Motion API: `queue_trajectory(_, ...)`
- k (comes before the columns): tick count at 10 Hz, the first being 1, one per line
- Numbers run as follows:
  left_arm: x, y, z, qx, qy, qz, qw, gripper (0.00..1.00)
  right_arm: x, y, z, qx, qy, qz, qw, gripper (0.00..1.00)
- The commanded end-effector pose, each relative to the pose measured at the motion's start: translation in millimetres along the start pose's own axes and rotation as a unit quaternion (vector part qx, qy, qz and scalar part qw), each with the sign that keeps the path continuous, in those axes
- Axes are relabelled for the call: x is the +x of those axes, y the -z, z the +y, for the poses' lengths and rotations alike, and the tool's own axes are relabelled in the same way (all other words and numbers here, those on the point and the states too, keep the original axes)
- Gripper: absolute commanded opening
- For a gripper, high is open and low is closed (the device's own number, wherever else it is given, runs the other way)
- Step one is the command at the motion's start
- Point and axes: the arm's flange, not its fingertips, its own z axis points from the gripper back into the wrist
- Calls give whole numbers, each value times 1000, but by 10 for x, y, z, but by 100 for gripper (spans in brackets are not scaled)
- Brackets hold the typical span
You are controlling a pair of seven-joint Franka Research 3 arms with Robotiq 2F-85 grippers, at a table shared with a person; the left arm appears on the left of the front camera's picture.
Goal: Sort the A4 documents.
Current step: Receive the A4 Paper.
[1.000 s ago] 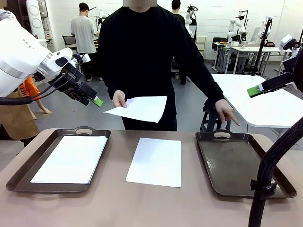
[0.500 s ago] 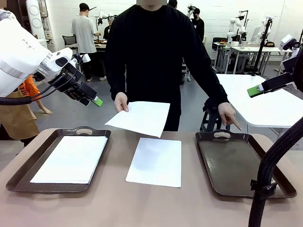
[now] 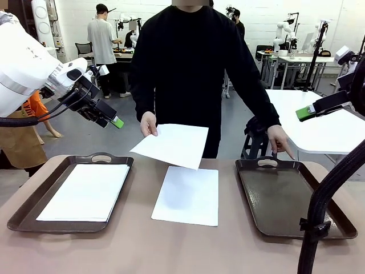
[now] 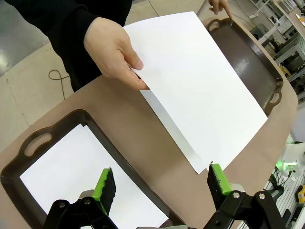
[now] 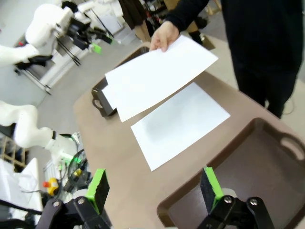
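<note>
Paper is the main thing in the front view: the person's hand [image 3: 149,124] holds one held sheet [image 3: 171,145] in the air over the far side of the table [image 3: 137,245], lower and nearer the robot than a second ago, so its near corner now overlaps the far edge of the middle sheet [image 3: 187,197] lying flat between the trays. A third sheet [image 3: 85,192] lies in the left tray [image 3: 23,220], and the right tray [image 3: 279,200] has a bare floor. The person's other hand [image 3: 280,140] has dropped slightly, its finger pointing just above that tray's far handle. The left gripper [image 3: 108,119] hangs high above the left tray as before, and the right gripper [image 3: 308,111] sits a touch lower at the right edge. In the left wrist view the left gripper [image 4: 161,181] stands wide open and empty, the held sheet [image 4: 200,81] slanting just beyond its pads and a sliver of the middle sheet [image 4: 171,129] showing beneath. In the right wrist view the right gripper [image 5: 155,188] is likewise spread and empty above the right tray [image 5: 248,167], with the held sheet [image 5: 157,76] hovering over the middle sheet [image 5: 178,124]
</note>
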Motion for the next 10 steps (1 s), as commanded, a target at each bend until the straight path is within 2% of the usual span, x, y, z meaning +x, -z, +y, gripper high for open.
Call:
queue_trajectory(1,4,-6,6,4,0,-3,1000,100,-94,180,61,1,58,-17,998,100)
queue_trajectory(4,4,-6,6,4,0,-3,1000,100,-416,597,42,-8,179,-10,984,100)
queue_trajectory(7,4,-6,6,4,0,-3,1000,100,-680,1078,-182,-4,292,-26,956,100)
queue_trajectory(10,4,-6,6,4,0,-3,1000,100,-781,1439,-325,58,384,-66,919,100)
